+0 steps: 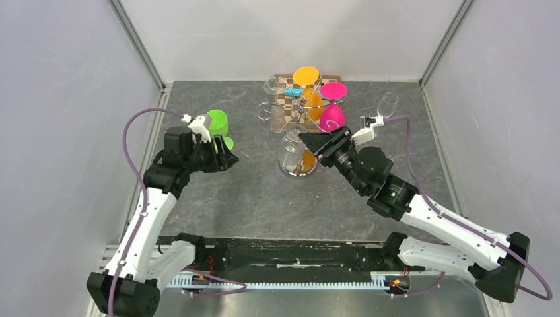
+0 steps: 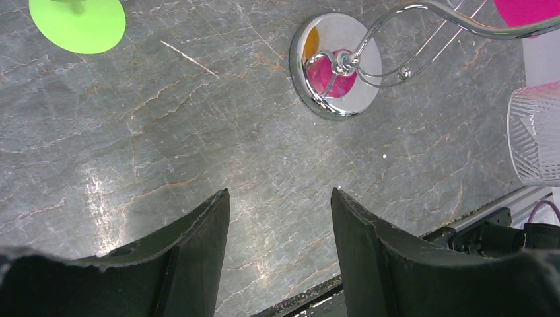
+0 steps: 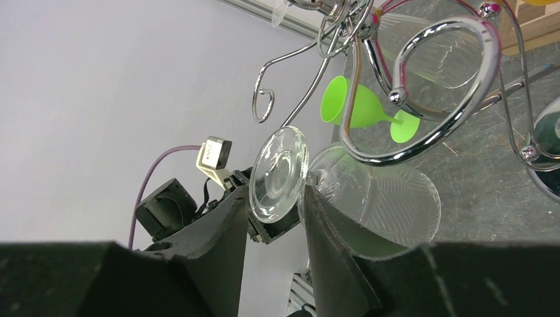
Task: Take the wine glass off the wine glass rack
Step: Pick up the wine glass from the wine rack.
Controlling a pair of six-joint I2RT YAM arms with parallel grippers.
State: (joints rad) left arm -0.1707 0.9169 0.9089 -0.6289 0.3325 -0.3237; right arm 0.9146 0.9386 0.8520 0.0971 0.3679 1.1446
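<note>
wine glass (image 3: 383, 198) | foot between right hand (image 3: 275, 191) fingers | hanging on rack (image 3: 395, 97)

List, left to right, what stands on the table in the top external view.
green wine glass → wine glass rack → lone clear glass

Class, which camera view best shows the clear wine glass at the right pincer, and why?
Right wrist: the clear wine glass is large in mid-frame, foot between the fingers of the right pincer. Top external shows it small. Left wrist catches only a ribbed bowl at the edge, probably its.
</note>
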